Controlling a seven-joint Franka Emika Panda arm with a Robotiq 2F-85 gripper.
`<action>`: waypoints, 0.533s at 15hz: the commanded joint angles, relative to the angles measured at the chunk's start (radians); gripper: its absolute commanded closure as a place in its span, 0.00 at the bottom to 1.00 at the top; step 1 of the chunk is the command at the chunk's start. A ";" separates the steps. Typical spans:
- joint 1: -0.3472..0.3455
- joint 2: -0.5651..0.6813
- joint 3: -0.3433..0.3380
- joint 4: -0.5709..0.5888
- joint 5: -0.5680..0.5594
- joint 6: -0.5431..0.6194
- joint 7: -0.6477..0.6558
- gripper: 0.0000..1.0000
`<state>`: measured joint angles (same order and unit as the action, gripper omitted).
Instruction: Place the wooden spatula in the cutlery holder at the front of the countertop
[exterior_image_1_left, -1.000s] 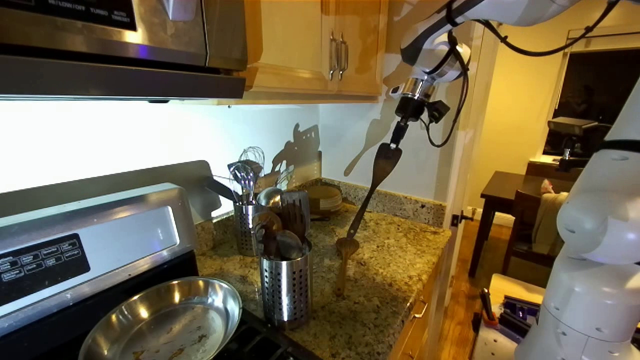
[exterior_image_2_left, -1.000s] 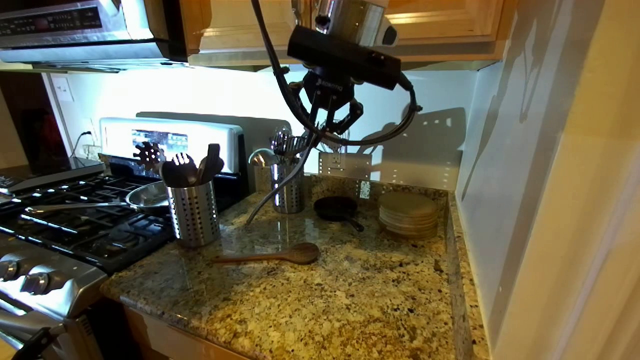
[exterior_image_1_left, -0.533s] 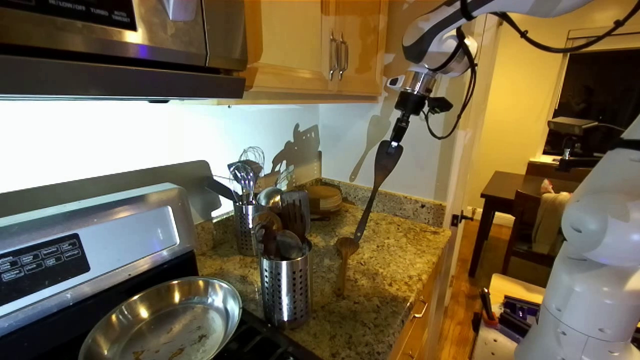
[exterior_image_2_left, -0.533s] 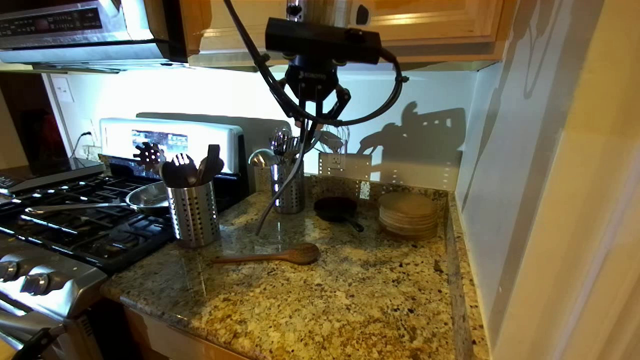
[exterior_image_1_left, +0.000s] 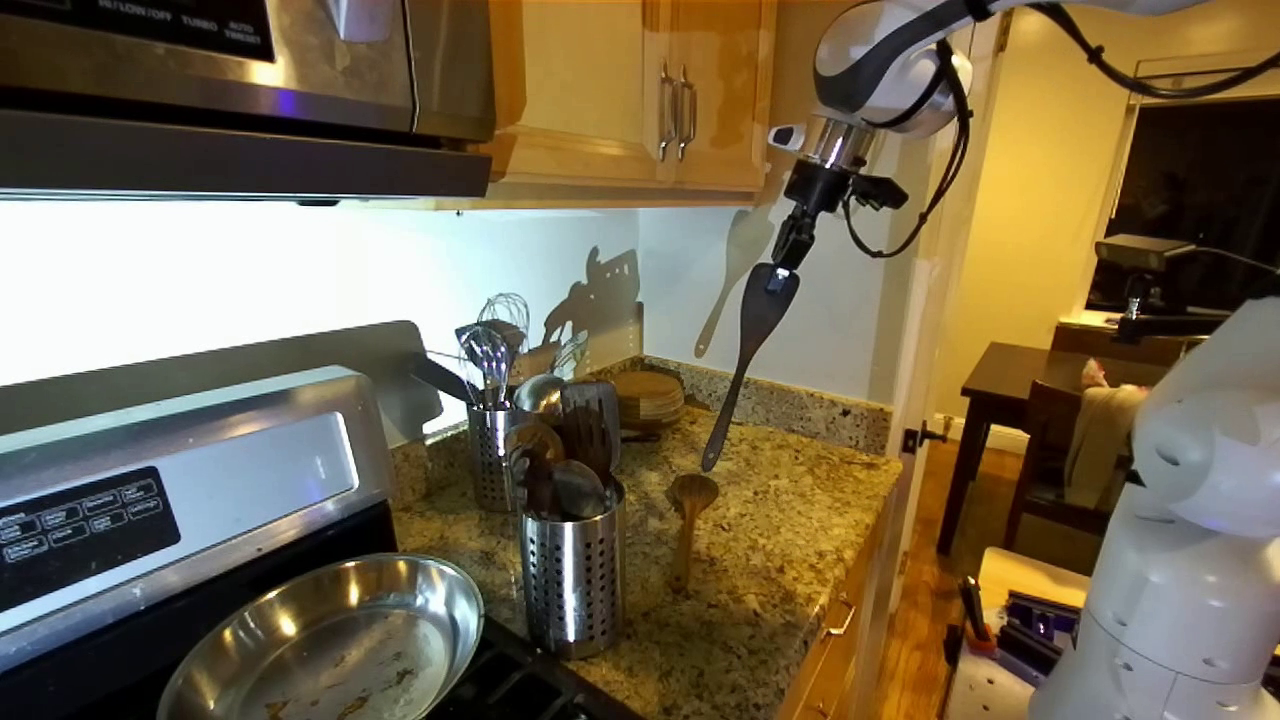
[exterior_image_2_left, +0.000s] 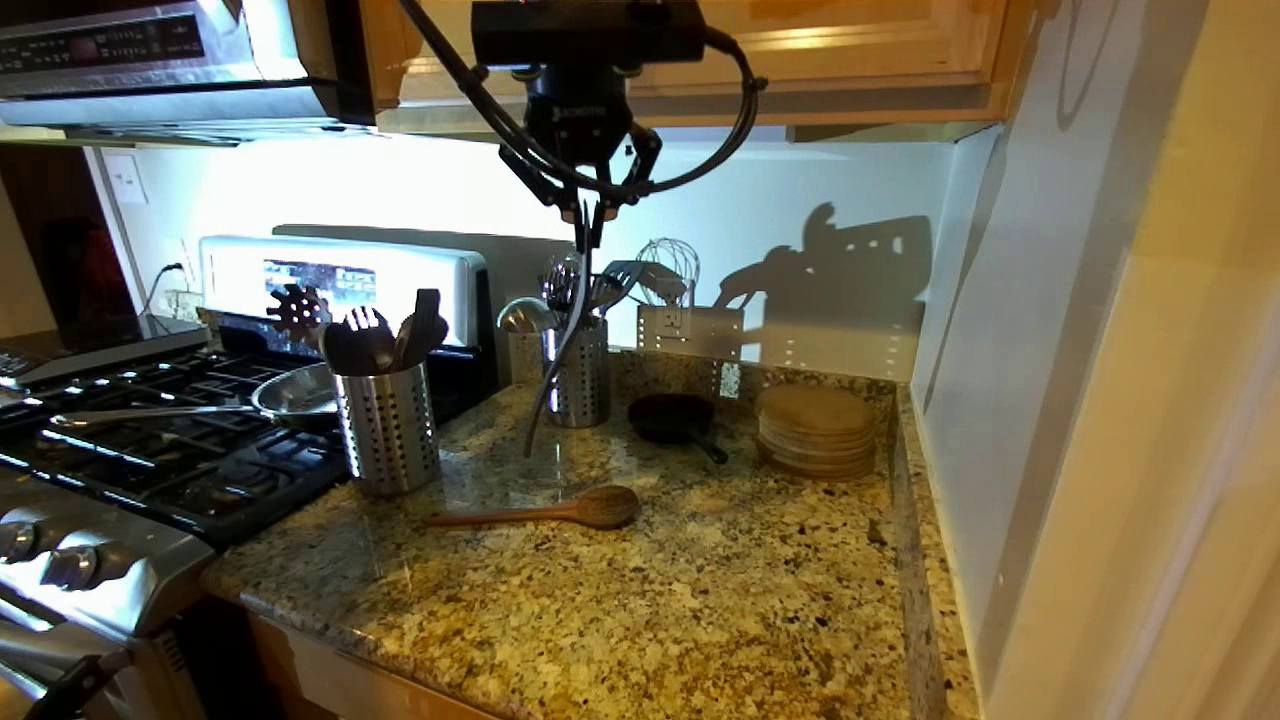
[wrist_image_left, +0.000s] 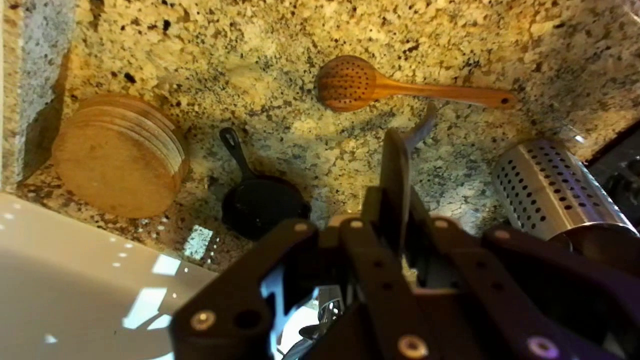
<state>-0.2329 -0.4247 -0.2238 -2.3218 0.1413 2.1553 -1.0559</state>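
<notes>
The brown wooden spatula hangs from my gripper, its flat head (exterior_image_1_left: 768, 312) pinched between the fingers and its long slim handle slanting down. It shows nearly edge-on in an exterior view (exterior_image_2_left: 560, 365) and in the wrist view (wrist_image_left: 394, 167). My gripper (exterior_image_1_left: 783, 268) is shut on the head, high above the countertop; it also shows in an exterior view (exterior_image_2_left: 588, 225) and in the wrist view (wrist_image_left: 397, 207). The front cutlery holder (exterior_image_1_left: 572, 590) is a shiny perforated steel cylinder with several dark utensils in it. It stands beside the stove, also seen in the other views (exterior_image_2_left: 390, 435) (wrist_image_left: 550, 190).
A wooden spoon (exterior_image_2_left: 605, 508) lies on the granite below the spatula. A second steel holder (exterior_image_1_left: 492, 455) with whisks and ladles stands at the back. A small black pan (exterior_image_2_left: 670, 415) and stacked round boards (exterior_image_2_left: 815, 430) sit near the wall. A steel pan (exterior_image_1_left: 340, 630) is on the stove.
My gripper has risen with the spatula in it and shifted toward the stove side in an exterior view. The spatula hangs more upright, and its handle end no longer overlaps the spoon in view.
</notes>
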 joint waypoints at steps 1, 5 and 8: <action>0.036 -0.092 0.014 -0.065 -0.066 0.061 0.075 0.94; 0.071 -0.069 -0.005 -0.028 -0.081 0.033 0.080 0.89; 0.080 -0.083 0.002 -0.037 -0.093 0.038 0.099 0.89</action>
<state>-0.1934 -0.5047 -0.1870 -2.3597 0.0724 2.1941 -0.9755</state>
